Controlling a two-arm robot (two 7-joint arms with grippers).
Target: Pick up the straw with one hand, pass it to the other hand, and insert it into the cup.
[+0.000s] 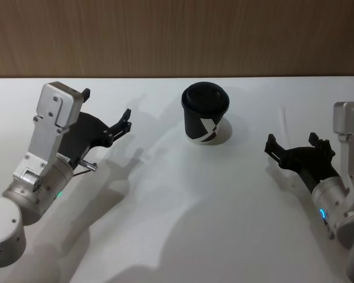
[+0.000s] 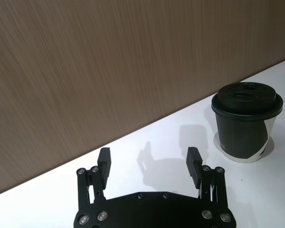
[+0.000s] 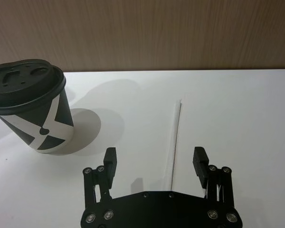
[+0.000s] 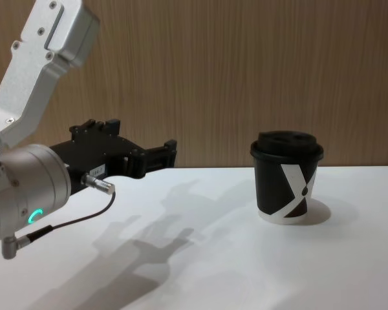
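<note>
My right gripper (image 3: 154,159), jaws spread apart, hovers over the white straw (image 3: 175,137), which lies flat on the table (image 1: 177,206) near its right edge, well apart from the lidded black cup (image 1: 205,112). I should drop straight down, straddle the straw and pinch near one end, leaving length for my left gripper (image 1: 106,105), also spread, by the left edge.

The white table (image 1: 183,200) before me carries two things. A black lidded paper cup (image 1: 205,113) stands upright near its back edge. A thin white straw (image 3: 175,137) lies flat, well apart on the cup's right.
</note>
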